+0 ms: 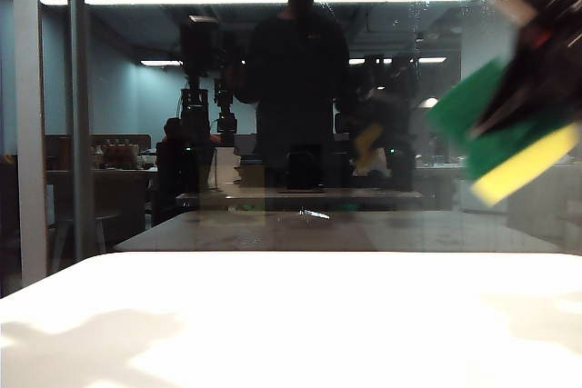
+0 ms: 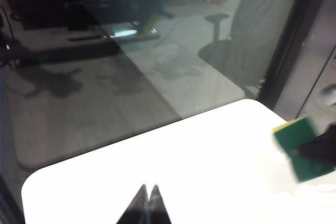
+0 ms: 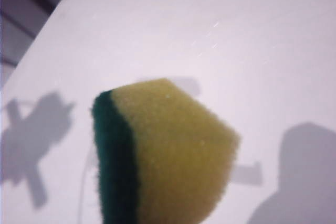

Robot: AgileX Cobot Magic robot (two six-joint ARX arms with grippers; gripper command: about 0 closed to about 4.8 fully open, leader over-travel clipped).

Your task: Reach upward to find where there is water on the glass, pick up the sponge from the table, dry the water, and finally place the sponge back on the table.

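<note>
Yellow-and-green foam sponge (image 1: 509, 143) rides clamped in the right gripper (image 1: 536, 61) at upper right above the white counter (image 1: 291, 324), while the left gripper (image 2: 147, 203) hangs closed, empty.

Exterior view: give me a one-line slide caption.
Right end effector carries the sponge, lifted off the table, up near the glass.

Office chair (image 2: 223, 35) beyond pane, grey floor (image 2: 94, 108)

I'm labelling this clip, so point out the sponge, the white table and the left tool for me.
sponge (image 3: 173, 156): right wrist view, on its yellow foam face.
table (image 1: 291, 324): exterior view, on its bare white top.
left tool (image 2: 147, 205): left wrist view, at its dark closed fingertips.
</note>
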